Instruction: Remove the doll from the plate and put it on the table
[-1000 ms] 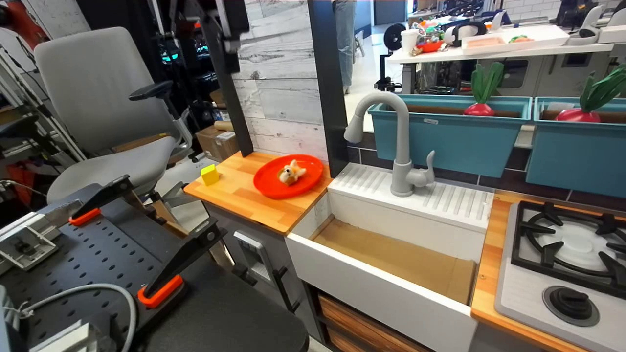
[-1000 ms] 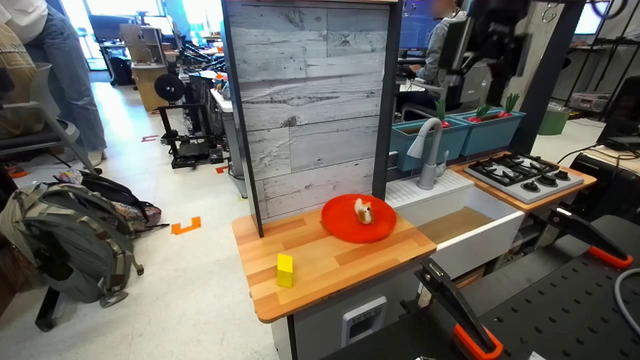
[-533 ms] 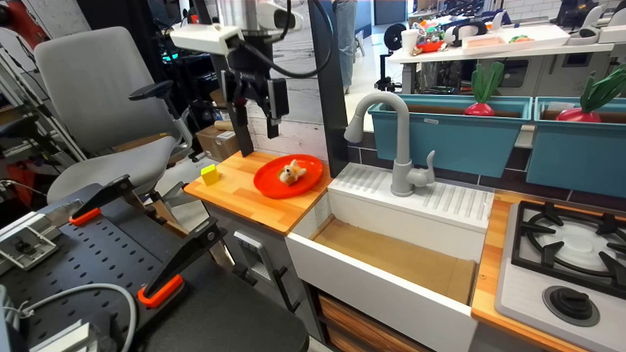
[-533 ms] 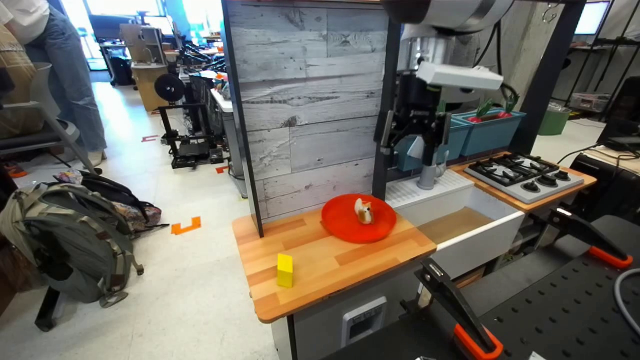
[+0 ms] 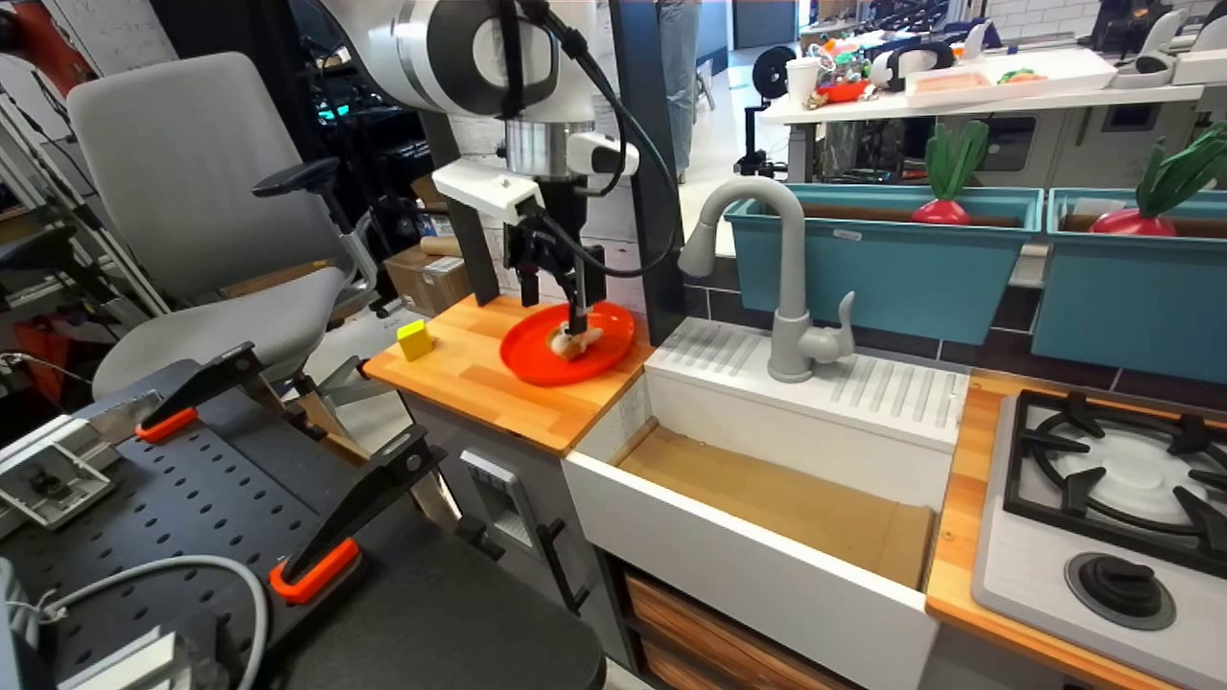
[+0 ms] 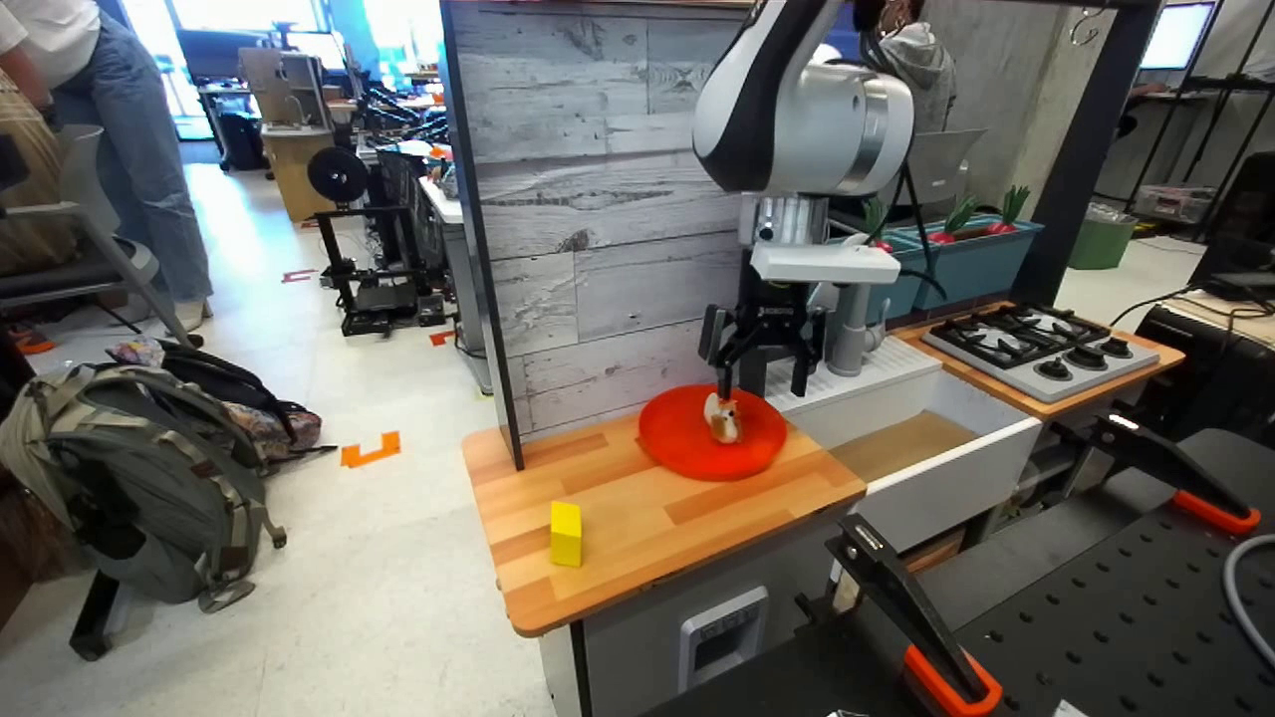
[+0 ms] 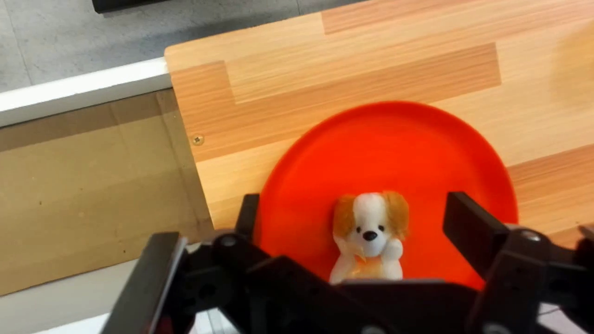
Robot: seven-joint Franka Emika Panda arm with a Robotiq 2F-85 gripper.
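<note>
Gaping wide, end effector (image 6: 764,389) above plate (image 7: 394,148), fingers (image 7: 473,232) apart from doll (image 7: 370,220).

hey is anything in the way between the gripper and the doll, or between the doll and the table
The wrist view shows nothing between the open gripper and the doll. From there to the table, only the plate intervenes; the yellow block stands on the table, apart from the plate.
</note>
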